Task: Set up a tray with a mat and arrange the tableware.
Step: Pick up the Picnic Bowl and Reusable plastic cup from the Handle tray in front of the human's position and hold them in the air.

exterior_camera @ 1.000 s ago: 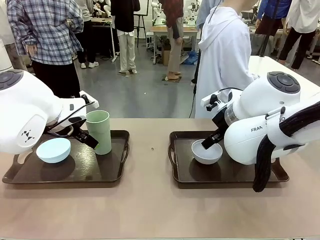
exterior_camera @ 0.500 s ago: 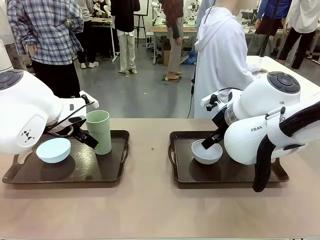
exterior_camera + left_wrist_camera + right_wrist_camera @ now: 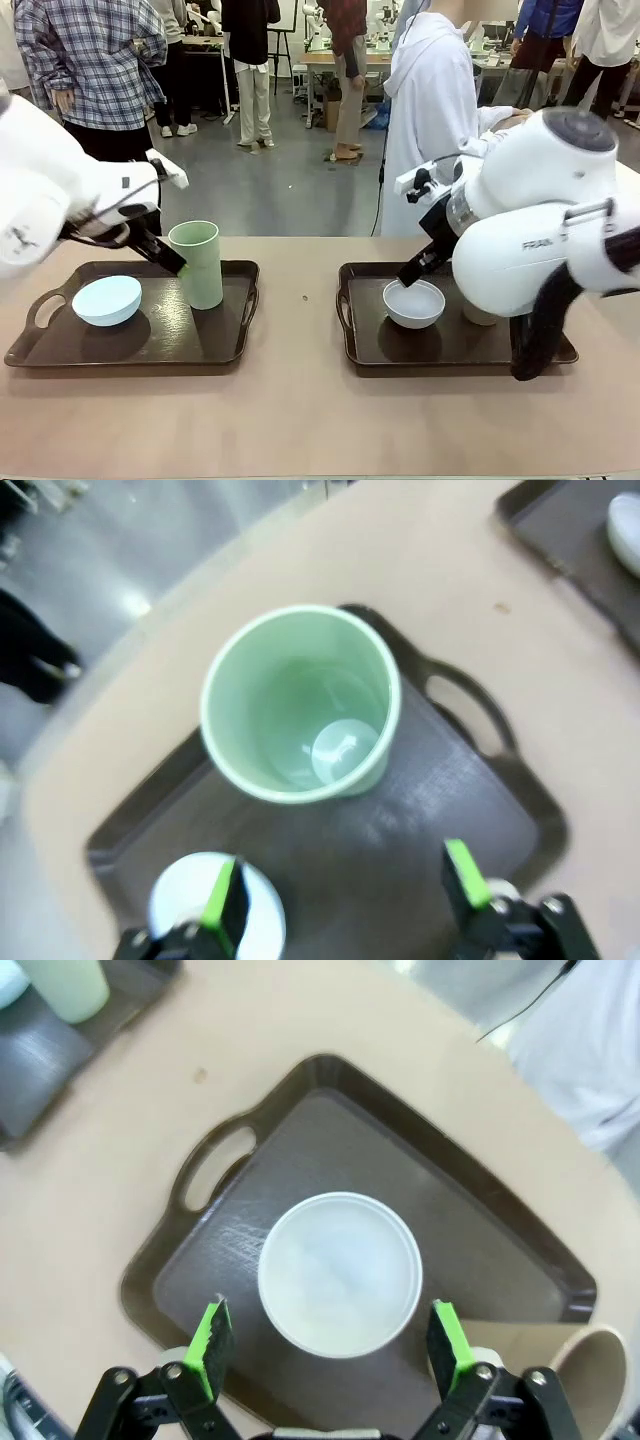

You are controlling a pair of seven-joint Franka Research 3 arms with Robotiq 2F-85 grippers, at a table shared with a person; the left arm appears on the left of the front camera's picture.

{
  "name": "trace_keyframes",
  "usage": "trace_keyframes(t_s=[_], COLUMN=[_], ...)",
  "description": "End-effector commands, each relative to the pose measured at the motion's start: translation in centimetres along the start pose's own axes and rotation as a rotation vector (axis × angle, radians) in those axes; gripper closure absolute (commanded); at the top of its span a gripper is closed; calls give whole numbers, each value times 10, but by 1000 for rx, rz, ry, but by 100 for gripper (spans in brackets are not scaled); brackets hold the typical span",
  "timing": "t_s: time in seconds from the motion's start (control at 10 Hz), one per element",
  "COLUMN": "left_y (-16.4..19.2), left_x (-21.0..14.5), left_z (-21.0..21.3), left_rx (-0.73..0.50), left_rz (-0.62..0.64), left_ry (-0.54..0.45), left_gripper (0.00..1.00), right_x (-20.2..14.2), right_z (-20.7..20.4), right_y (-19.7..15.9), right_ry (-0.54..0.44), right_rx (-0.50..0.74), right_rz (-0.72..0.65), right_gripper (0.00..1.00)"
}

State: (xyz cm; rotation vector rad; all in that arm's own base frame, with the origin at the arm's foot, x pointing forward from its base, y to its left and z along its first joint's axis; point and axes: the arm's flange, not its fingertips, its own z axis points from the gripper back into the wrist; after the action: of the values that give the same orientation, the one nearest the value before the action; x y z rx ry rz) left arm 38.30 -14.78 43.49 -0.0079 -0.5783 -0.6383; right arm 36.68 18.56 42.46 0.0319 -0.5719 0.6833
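Front view, left side. Findings? — Supervisor

On the tan bench point(image 3: 300, 420), at the left, lies a dark brown plastic tray point(image 3: 245, 310). It carries a pale blue round bowl point(image 3: 107, 299) at its left and a tall light green handleless tumbler point(image 3: 197, 262), upright, at its far right. The left gripper point(image 3: 165, 257) stands just left of the tumbler, near its rim. In the left wrist view its green-padded fingers point(image 3: 220, 895) are spread wide with nothing between them, and the tumbler lies beyond the tips. — Inspector

Right side? — Supervisor

Well apart from the first lies a second dark brown tray point(image 3: 345, 320). It carries a bluish white round bowl point(image 3: 414, 302) in its left part. Just right of that bowl stands a tan brown tumbler point(image 3: 590, 1380), largely behind the arm in the front view. The right gripper point(image 3: 328, 1338) hangs over the bowl with jaws wide apart, one finger on each side of it in the right wrist view. Whether a pad touches the rim, I cannot tell. — Inspector

Anyone at the bench? — Supervisor

At the far side, beyond the right tray, stands one person in a white coat point(image 3: 430, 130). — Inspector
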Motion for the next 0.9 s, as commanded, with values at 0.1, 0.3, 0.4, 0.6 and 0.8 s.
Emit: trace_keyframes(t_s=[0.1,0.3,0.4,0.6,0.8], left_y=[-30,-49,-55,-43,-43], left_x=[-45,-68,-80,-48,-48], left_z=[74,95,102,95,95], left_rx=[-90,-155,-152,-133,-133], left_rz=[-38,-53,-66,-51,-51], left_ry=[227,350,370,363,363], left_gripper=[0,0,0,0,0], right_x=[-31,-81,-103,-55,-55], right_z=[66,101,109,100,100], right_y=[29,47,59,39,39], right_ry=[285,416,452,428,428], right_rx=[-33,-36,-42,-53,-53], right_rz=[-47,-78,-86,-77,-77], right_gripper=[0,0,0,0,0])
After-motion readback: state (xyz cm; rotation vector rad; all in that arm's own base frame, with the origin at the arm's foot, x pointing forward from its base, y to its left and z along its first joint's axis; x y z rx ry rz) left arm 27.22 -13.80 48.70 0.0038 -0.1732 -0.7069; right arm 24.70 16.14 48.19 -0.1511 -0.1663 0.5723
